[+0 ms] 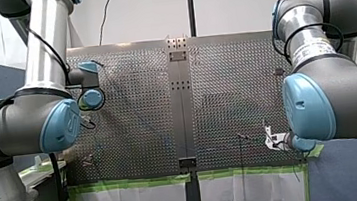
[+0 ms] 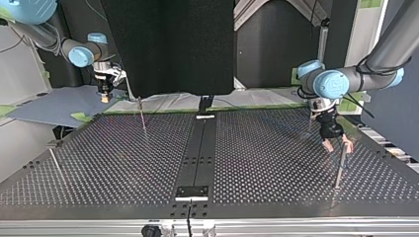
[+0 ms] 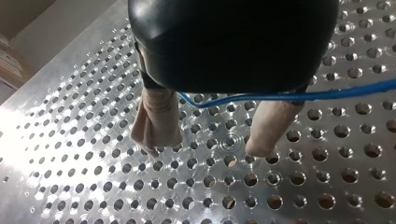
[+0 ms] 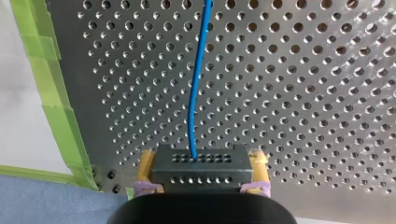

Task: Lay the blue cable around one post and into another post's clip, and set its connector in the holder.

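In the right wrist view my right gripper [image 4: 201,179] is shut on a black connector block [image 4: 201,164], with a yellow pad on each side of it. The blue cable [image 4: 194,93] leaves the block and runs straight ahead over the perforated plate. In the top view that gripper [image 2: 104,97] hangs at the far left edge of the table. My left gripper [image 3: 212,140] is open, its beige fingers [image 3: 156,122] apart just above the plate and holding nothing. The cable [image 3: 327,96] crosses near the base of one finger. In the top view my left gripper [image 2: 337,144] stands right beside a thin post [image 2: 339,168].
More thin posts stand on the plate [image 2: 142,116], [image 2: 55,165]. A dark centre strip [image 2: 200,148] runs across the table. Green tape [image 4: 60,116] marks the plate's edge beside my right gripper, with a grey-blue mat [image 2: 54,104] beyond it.
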